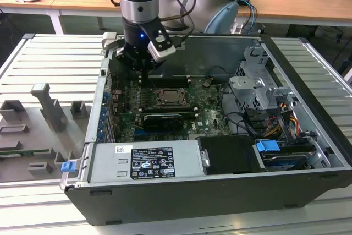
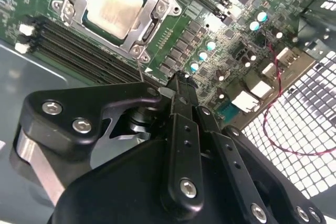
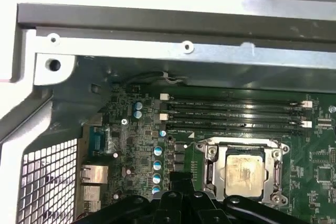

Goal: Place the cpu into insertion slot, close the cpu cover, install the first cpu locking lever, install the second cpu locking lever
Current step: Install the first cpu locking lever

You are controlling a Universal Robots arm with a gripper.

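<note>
The cpu (image 2: pixel 113 3) shows its dull tan metal top, lying flat in the insertion slot on the green motherboard; it is also seen in the first wrist view (image 3: pixel 242 170) and the exterior view (image 1: pixel 166 98). The silvery cpu cover (image 2: pixel 152 19) lies down around the chip like a frame. A thin silver rod (image 2: pixel 139 66) runs from the cover's corner toward my fingertips. My gripper (image 2: pixel 181 80) hangs above the board beside the socket, towards the case's back wall, fingers pressed together with nothing seen between them. From outside, the gripper (image 1: pixel 144 72) sits just behind the socket.
Long black memory slots (image 3: pixel 236 114) run between socket and case wall (image 3: pixel 184 51). A grey power supply (image 1: pixel 146 160) fills the case front. A drive cage (image 1: pixel 256 89) and cables (image 1: pixel 286 122) stand at the exterior view's right. Grey fixtures (image 1: pixel 49 105) sit on the table at the left.
</note>
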